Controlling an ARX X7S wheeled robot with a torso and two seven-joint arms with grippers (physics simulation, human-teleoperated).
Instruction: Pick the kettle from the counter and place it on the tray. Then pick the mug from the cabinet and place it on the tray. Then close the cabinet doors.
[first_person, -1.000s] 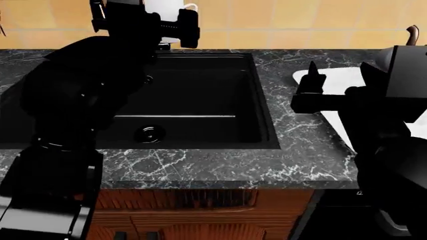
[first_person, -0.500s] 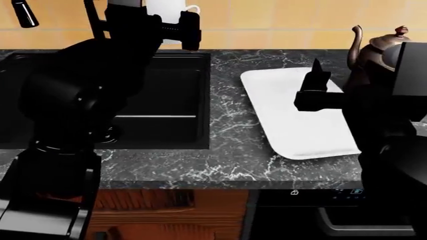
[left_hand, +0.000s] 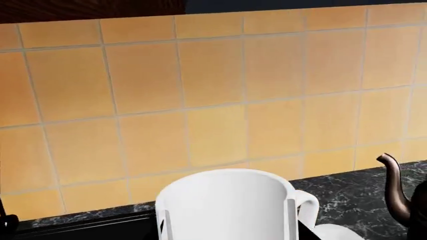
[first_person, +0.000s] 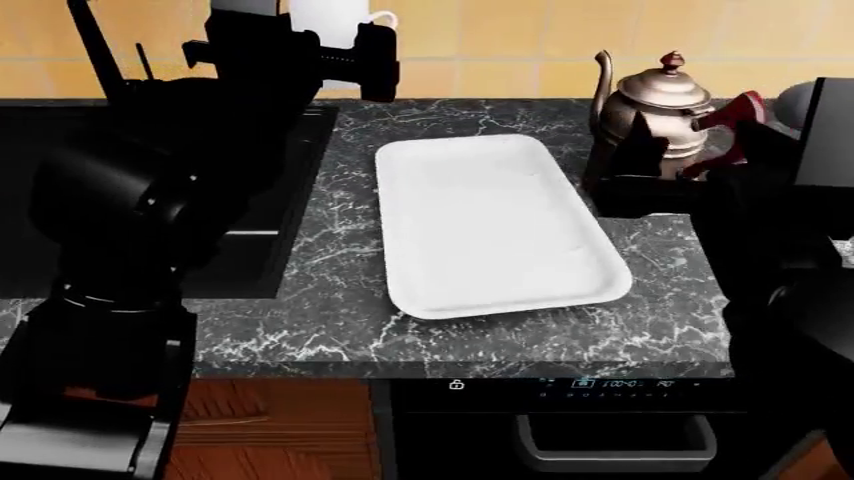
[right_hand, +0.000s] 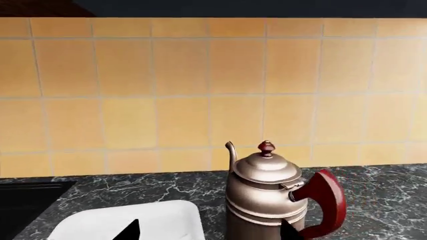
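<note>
One mug (left_hand: 227, 206) pinched in left gripper (first_person: 340, 45), kettle (right_hand: 267, 192) just beyond spread right gripper (right_hand: 210, 231).

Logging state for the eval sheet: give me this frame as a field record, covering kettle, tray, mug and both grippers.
kettle: upright on the counter, beside the tray's far right corner, not on it; red handle toward the right arm
tray: on the counter, nothing on it
mug: held up in the left gripper, above the counter's back edge, left of the tray
right gripper: holds nothing, close in front of the kettle; open or shut unclear
cabinet doors: partly in view
</note>
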